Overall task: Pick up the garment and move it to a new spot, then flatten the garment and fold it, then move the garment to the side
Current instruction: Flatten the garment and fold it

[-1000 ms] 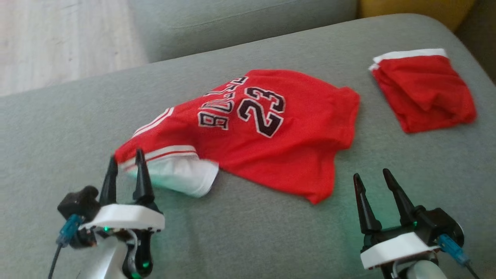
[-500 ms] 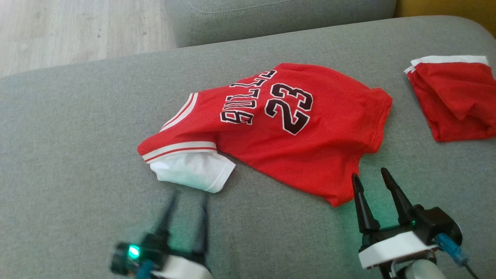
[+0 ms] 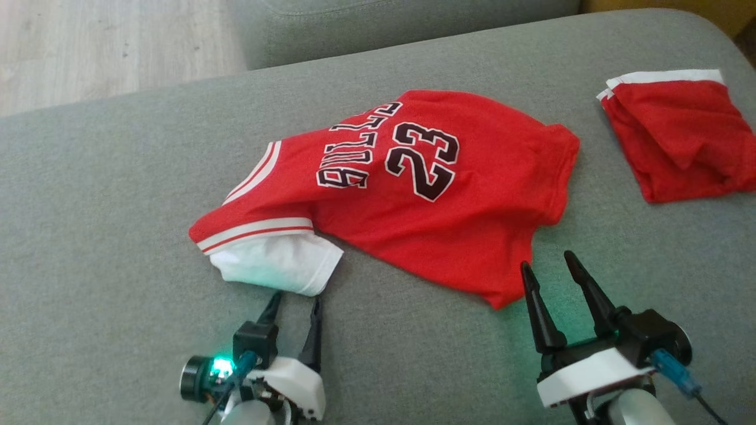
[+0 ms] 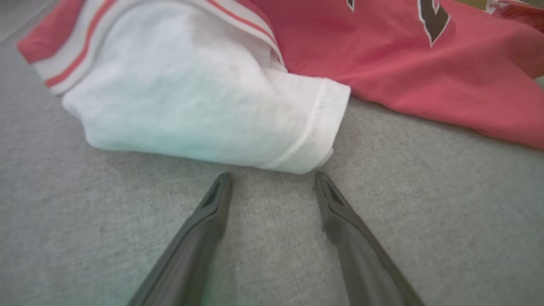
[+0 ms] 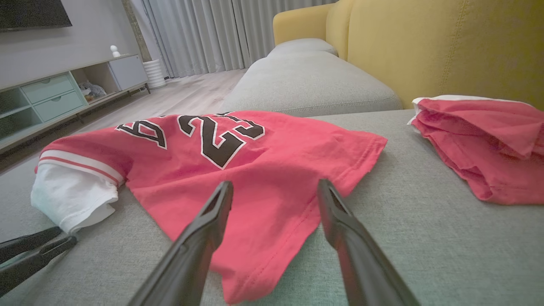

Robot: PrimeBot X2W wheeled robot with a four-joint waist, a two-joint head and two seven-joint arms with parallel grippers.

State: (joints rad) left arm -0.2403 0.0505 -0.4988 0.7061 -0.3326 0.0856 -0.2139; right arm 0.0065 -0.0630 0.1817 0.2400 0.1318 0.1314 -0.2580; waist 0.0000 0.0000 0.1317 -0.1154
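- Working on the grey sofa cushion [image 3: 118, 206] means soft, grippy fabric under the cloth. I would expect dragging to bunch the garment, so lifting it slightly before pulling looks wiser.
- The red jersey [image 3: 449, 230] lies rumpled near the middle of the cushion, number side up. Its striped trim points toward the robot's left and its near edge is wavy. It seems to be in its spot but not yet flattened, so spreading it is the step in hand.
- A folded red cloth [image 3: 673, 136] sits well apart to the right, and any outward pull should stop short of it.
- The white sleeve [image 3: 277, 268] is curled under the striped shoulder at the jersey's left end. It needs drawing out sideways, not toward the robot.
- The right claw [image 3: 546, 260] hovers with its fingers spread wide and nothing between them, just beside the jersey's near hem corner [image 3: 502, 295]. Pinching that corner through both layers should give a clean pull.
- The left claw [image 3: 297, 296] is likewise wide open and empty, its tips low over the cushion just short of the sleeve cuff. It should slide under the cuff edge before closing, so that it takes cloth and not sofa.
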